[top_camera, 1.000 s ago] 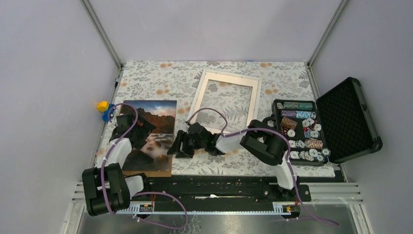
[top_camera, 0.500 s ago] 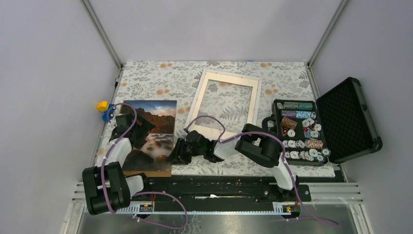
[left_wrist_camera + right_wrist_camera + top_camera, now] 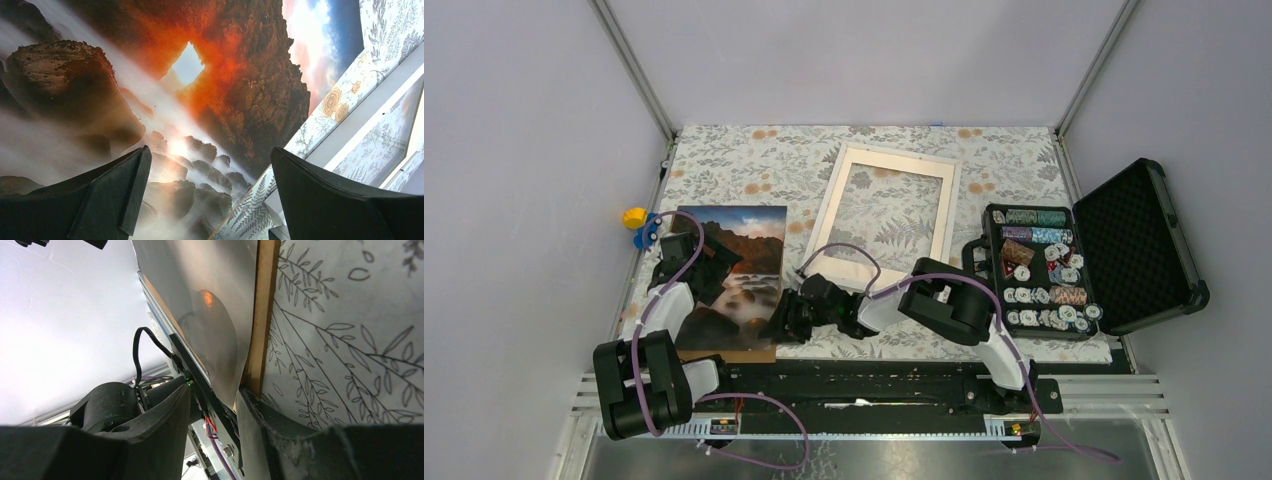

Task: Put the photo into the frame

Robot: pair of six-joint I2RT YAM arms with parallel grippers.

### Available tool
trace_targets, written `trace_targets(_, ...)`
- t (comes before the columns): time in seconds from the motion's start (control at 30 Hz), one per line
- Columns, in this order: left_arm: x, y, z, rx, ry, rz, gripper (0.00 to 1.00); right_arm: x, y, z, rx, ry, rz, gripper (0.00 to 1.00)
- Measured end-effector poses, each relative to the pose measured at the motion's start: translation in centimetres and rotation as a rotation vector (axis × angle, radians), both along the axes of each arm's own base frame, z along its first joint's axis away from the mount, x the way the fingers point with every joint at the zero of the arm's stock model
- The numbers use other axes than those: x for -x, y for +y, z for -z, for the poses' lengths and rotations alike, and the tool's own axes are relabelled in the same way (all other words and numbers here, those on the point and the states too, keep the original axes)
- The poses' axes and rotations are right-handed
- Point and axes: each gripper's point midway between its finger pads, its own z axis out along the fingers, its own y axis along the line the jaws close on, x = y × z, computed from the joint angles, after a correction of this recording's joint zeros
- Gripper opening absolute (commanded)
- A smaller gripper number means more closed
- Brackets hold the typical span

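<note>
Photo (image 3: 744, 235) face-up on brown backing board (image 3: 263, 315), directly below fully spread, empty left gripper (image 3: 210, 155); right gripper (image 3: 214, 390), half closed, straddles its edge, likely for lifting, hold unconfirmed; frame (image 3: 899, 154) lies beyond it.

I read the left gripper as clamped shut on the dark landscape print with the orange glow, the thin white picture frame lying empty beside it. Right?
Not quite: the left wrist view shows the left gripper open, fingers wide apart above the dark landscape print, gripping nothing. The thin white picture frame does lie empty beside it.
</note>
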Motion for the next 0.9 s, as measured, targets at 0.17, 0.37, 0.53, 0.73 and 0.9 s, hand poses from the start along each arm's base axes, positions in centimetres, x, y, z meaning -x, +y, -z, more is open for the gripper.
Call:
trace_targets(0.17,0.1,0.1,-0.1,-0.009,-0.003,-0.001,0.98,-0.1,0.2,0.0,-0.004,-0.007,-0.002,0.47)
trace_targets(0.37,0.8,0.1,0.0,-0.027,0.008,0.011,0.98,-1.6,0.3,0.0,-0.013,-0.066,-0.001,0.46)
trace_targets(0.53,1.2,0.1,-0.1,-0.036,0.012,0.025,0.98,-4.7,1.6,0.1,-0.031,-0.119,0.033,0.32)
trace_targets(0.73,0.7,-1.3,-3.5,-0.035,-0.131,0.126,0.99,-7.2,2.0,0.6,0.012,-0.163,0.045,0.08)
trace_targets(0.9,-0.8,-2.5,-11.1,-0.077,-0.363,0.240,0.94,-8.8,1.7,-1.0,0.135,-0.280,-0.025,0.00)
